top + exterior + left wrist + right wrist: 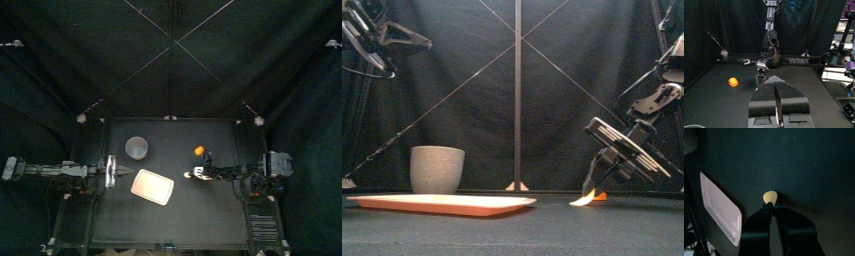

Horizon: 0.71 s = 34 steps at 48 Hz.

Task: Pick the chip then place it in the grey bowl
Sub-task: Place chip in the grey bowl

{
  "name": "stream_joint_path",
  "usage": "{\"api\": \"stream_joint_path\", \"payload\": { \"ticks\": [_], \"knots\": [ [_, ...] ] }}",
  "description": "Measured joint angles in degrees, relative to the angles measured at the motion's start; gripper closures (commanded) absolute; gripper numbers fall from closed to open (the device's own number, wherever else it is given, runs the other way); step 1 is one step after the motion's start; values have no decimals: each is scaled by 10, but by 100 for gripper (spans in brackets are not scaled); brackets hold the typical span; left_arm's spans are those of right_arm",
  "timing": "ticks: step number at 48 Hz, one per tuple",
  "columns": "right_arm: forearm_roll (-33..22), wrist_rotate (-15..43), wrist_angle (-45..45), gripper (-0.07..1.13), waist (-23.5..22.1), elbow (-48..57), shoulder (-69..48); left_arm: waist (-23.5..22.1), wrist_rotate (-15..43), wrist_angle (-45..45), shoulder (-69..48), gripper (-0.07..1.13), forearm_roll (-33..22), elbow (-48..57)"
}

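Note:
The chip (769,197) is a pale yellow oval, and my right gripper (771,204) is shut on its near end. In the front view the chip (584,198) hangs tilted from the right gripper (592,190), its tip at or just above the table. From above, the right gripper (197,173) is right of the pink tray (154,186). The tall grey speckled cup (136,148) stands upright at the back left, apart from the gripper. My left gripper (778,102) rests at the table's left side (94,172), shut with nothing in it.
A small orange toy (199,150) lies on the table just behind the right gripper, also visible as an orange toy (733,81) in the left wrist view. The flat pink tray (442,203) lies between the cup (436,169) and the table's front edge.

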Motion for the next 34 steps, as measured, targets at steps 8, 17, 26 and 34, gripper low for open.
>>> {"api": "stream_joint_path", "payload": {
  "ticks": [8,17,26,34],
  "knots": [
    [-51,-3,1,59,-10,-45,-1,0,0,0,0,102,1,5],
    [-200,-2,0,59,-48,-174,5,0,0,0,0,102,0,11],
    [-357,4,-2,59,-91,-338,76,0,0,0,0,102,0,11],
    [-422,4,-3,58,-103,-455,172,0,-1,1,0,102,0,11]
  ]
}}
